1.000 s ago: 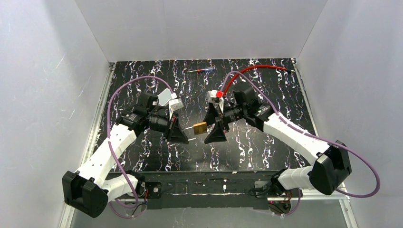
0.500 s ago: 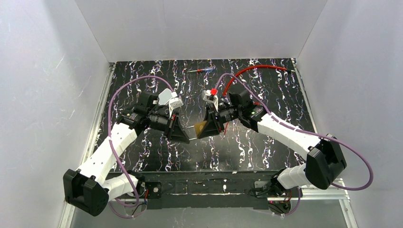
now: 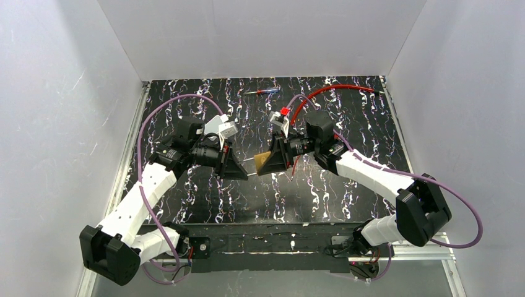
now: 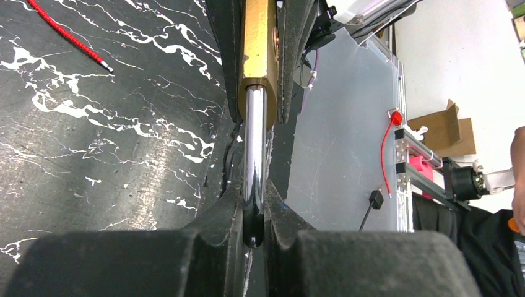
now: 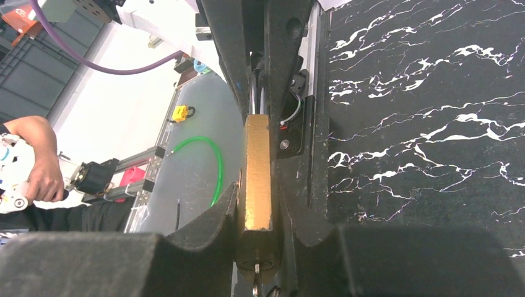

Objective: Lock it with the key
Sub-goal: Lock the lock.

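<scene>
A brass padlock (image 3: 263, 161) hangs above the table's middle, held between both grippers. My left gripper (image 4: 254, 207) is shut on its chrome shackle (image 4: 254, 154), with the brass body (image 4: 259, 43) beyond it. My right gripper (image 5: 257, 213) is shut on the sides of the brass body (image 5: 257, 167). A thin metal key (image 5: 255, 276) sticks out of the keyhole in the lock's end face, at the bottom edge of the right wrist view. In the top view the left gripper (image 3: 244, 174) and right gripper (image 3: 261, 166) meet tip to tip.
A red cable (image 3: 322, 93) curves along the back right of the black marbled table (image 3: 347, 198). A small blue-and-red screwdriver (image 3: 261, 91) lies near the back edge. White walls close in the left, back and right sides.
The right gripper, open and just right of the lock one second ago, slid left over the brass body and shut on it. Both grippers and the lock then shifted slightly toward the back.
</scene>
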